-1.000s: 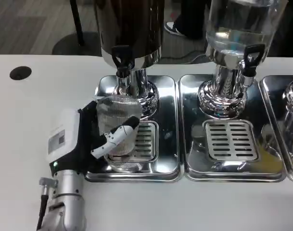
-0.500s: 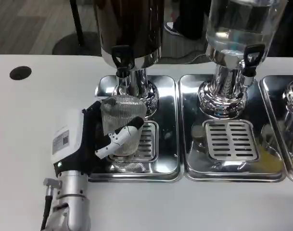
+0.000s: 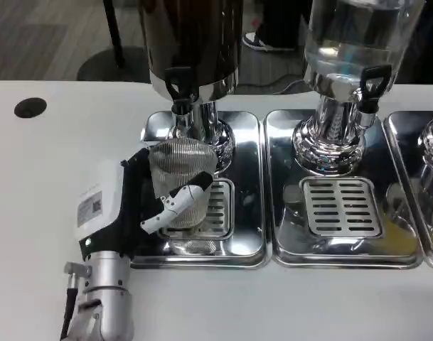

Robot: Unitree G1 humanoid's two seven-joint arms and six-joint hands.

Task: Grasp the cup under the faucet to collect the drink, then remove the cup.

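Below the dark dispenser's faucet (image 3: 179, 89), the left robot hand (image 3: 141, 206) is gripping the ribbed clear cup (image 3: 181, 177), fingers wrapped around it, above the drip tray (image 3: 241, 234).

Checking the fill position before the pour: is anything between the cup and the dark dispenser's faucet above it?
Nothing visible. The left hand holds the ribbed cup over the drip tray, and the gap up to the black faucet looks open. The cup's mouth sits slightly forward of the spout.
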